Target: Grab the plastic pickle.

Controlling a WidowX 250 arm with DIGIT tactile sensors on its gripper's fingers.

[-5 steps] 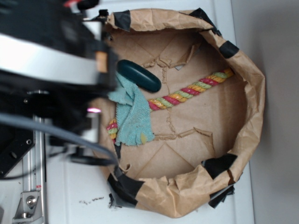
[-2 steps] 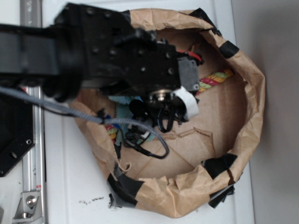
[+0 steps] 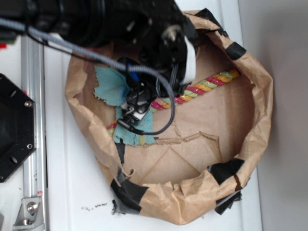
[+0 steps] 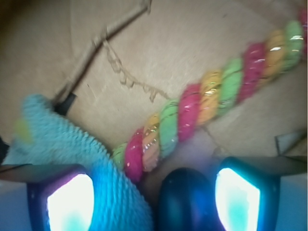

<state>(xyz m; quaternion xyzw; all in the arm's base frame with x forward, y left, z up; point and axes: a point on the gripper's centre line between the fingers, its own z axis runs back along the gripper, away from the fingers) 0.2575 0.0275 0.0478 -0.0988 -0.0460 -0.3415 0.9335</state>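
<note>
Pickle is sitting low in the wrist view, its dark rounded end showing between the two glowing fingers, nearer the right one than the left. A second ago the arm was blocking the left side of the bag and the pickle was lying in plain sight at the far left, next to the cloth; now the arm has swung in over the far left of the bag and is covering that spot, so the exterior view is no longer showing the pickle at all. That is reading as the approach mostly done: the gripper is lining up over the target rather than searching for it.

The fingers are standing wide apart, holding nothing. The pickle seems to be lying just inside the right finger (whether the two are touching, I cannot tell through the blur). The cloth is crowding the gap on the left, its knit edge pressing up beside the left finger, and the rope is running diagonally just beyond the pickle, toward the far right.

The risk, as I judge it, is closing on cloth along with the pickle; shifting slightly right before descending would centre the pickle and leave the cloth out.
</note>
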